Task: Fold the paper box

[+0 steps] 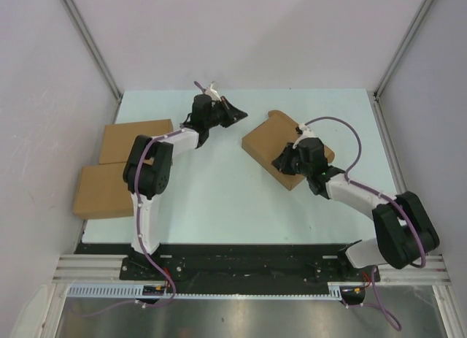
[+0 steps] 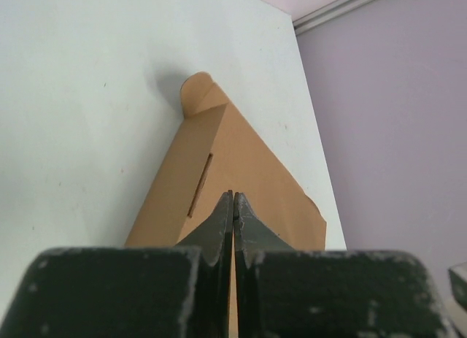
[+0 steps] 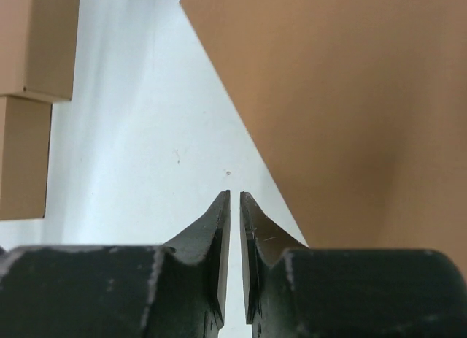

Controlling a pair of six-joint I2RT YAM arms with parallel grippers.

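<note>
Our plain brown cardboard paper box lies right of centre on the pale table, long axis running far-left to near-right. Our right gripper hovers at its near-right end, clearly closer, jaws barely cracked and empty. The left gripper is pinched closed off its far-left corner.

arms: I am wearing white shells over black joints | cables: purple ones are running along both | fingers: black, tapering, their paint is chipping grey | bases: are showing black too
</note>
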